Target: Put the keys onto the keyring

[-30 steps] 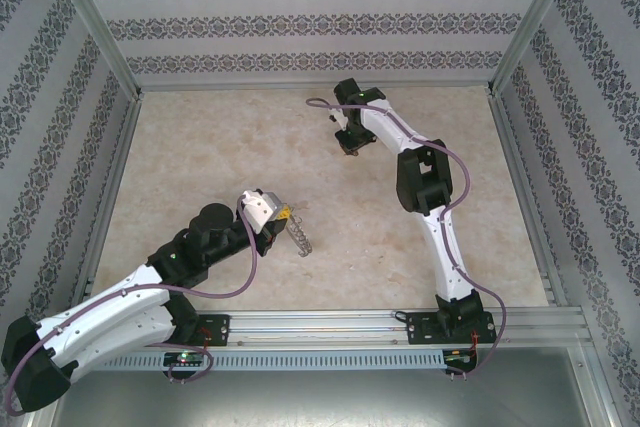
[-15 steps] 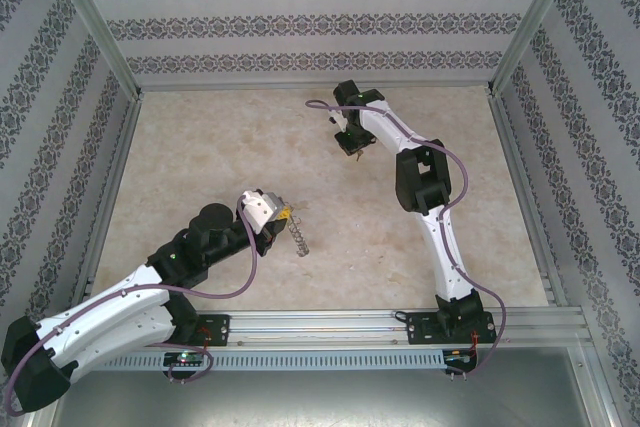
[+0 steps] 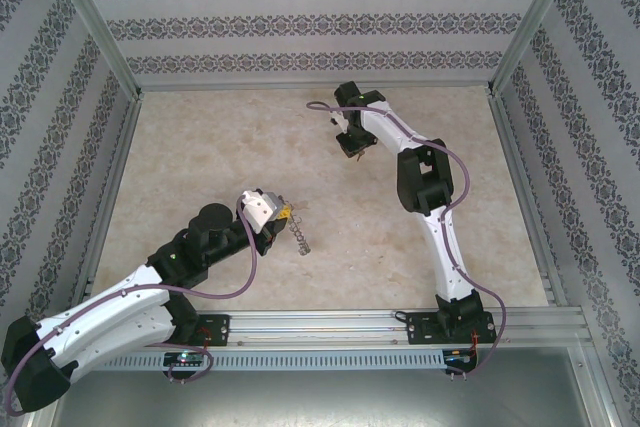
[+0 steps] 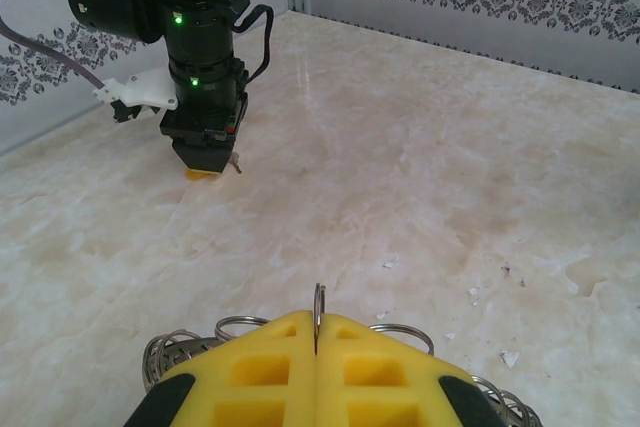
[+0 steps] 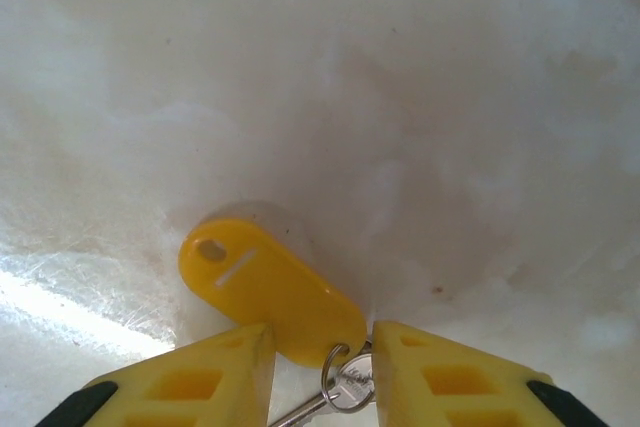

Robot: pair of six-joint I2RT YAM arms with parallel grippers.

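We see the keys [image 5: 300,312] flat on the marble-look table [image 5: 450,97], toward the far middle. They are a yellow oval tag [image 5: 255,282] with a hole at its far end, a small split ring [image 5: 333,372] at the near end and a silver key head [image 5: 352,389] on that ring. The right gripper [image 5: 320,332] stands over them from above, its yellow fingers [image 5: 250,347] apart and straddling the tag's near end and the split ring. One finger meets the tag's edge and a sliver of table shows between the tag and the other finger, so we read it as spread, not pinching. From the left wrist camera the same gripper [image 4: 205,162] points straight down with a bit of yellow tag under its tip on the table. The keyring [image 4: 318,299] is well apart from the keys, nearer the arm bases and left of centre, in the left gripper [image 4: 317,322]. That gripper's fingers are pressed together on the ring's thin edge, which stands upright out of the seam between them. Silver wire loops [image 4: 240,327] fan out on both sides of the fingertips. From above, the keyring [image 3: 300,237] trails off the left fingertips toward the near right as a short silver string; we cannot tell whether its end touches the table. Patterned walls [image 3: 320,17] and an aluminium frame [image 3: 110,177] bound the table on three sides.
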